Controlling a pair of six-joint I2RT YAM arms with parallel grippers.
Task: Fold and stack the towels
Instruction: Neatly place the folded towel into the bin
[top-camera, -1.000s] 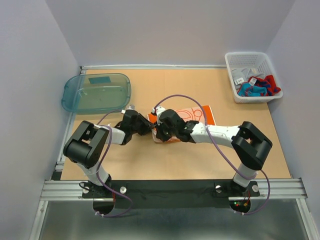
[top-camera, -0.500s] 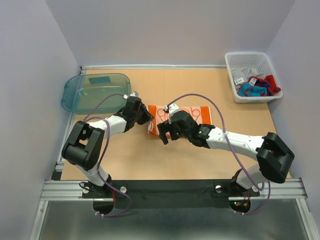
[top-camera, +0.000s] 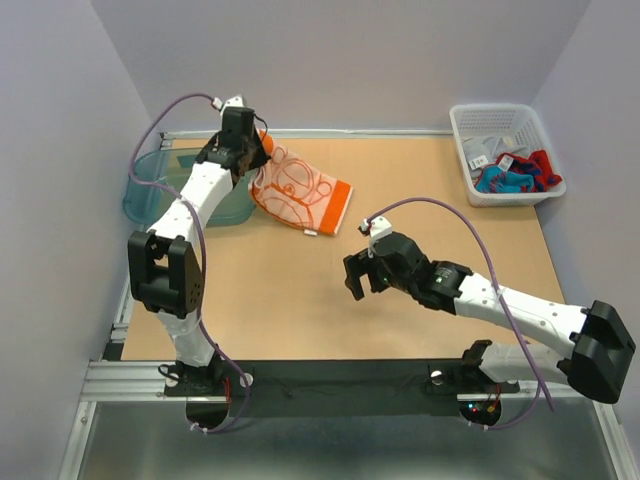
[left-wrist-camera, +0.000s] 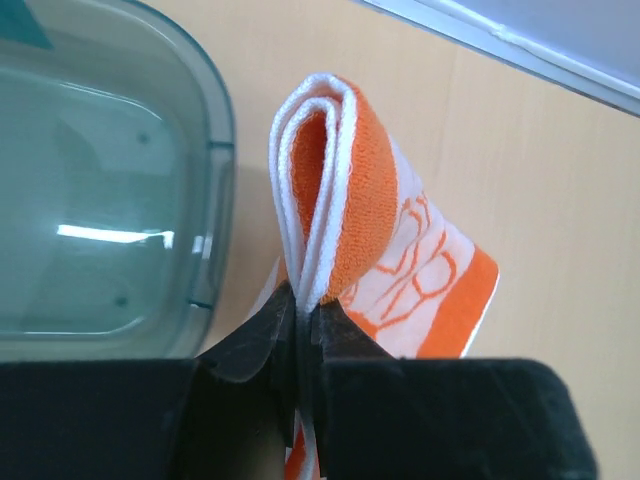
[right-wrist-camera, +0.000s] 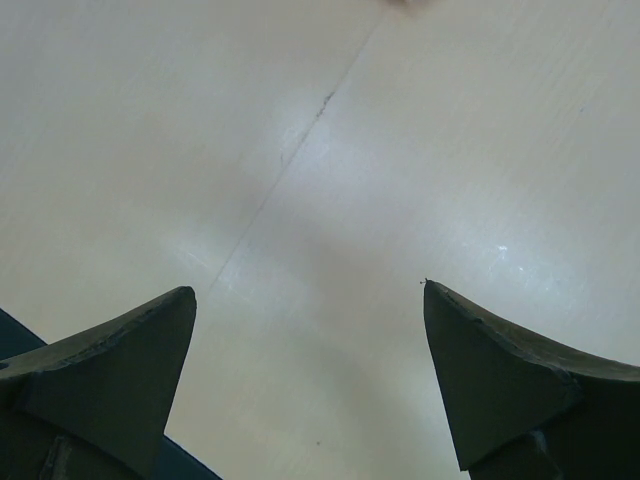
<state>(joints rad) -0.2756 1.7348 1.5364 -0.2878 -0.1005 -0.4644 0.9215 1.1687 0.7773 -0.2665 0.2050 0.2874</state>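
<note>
The folded orange towel (left-wrist-camera: 350, 220) is carried by the left gripper (left-wrist-camera: 300, 310) near the far left corner of the table (top-camera: 400, 330), just beside the rim of the translucent teal tray (left-wrist-camera: 215, 150). The jaws are drawn almost together and pinch the doubled layers a little below the rolled fold. The rest of the cloth trails toward the middle of the table, and whether its lower end rests on the surface cannot be told. The right gripper (right-wrist-camera: 310, 330) is spread wide and holds nothing, hanging over bare table near the middle. More towels (top-camera: 515, 178) are bunched in the white mesh basket (top-camera: 500, 107) at the far right corner. The cloth is judged to be light, soft and limp, so the layers are likely to slide apart or sag if only one is caught. It is best gripped through all layers at a folded edge or corner.
</note>
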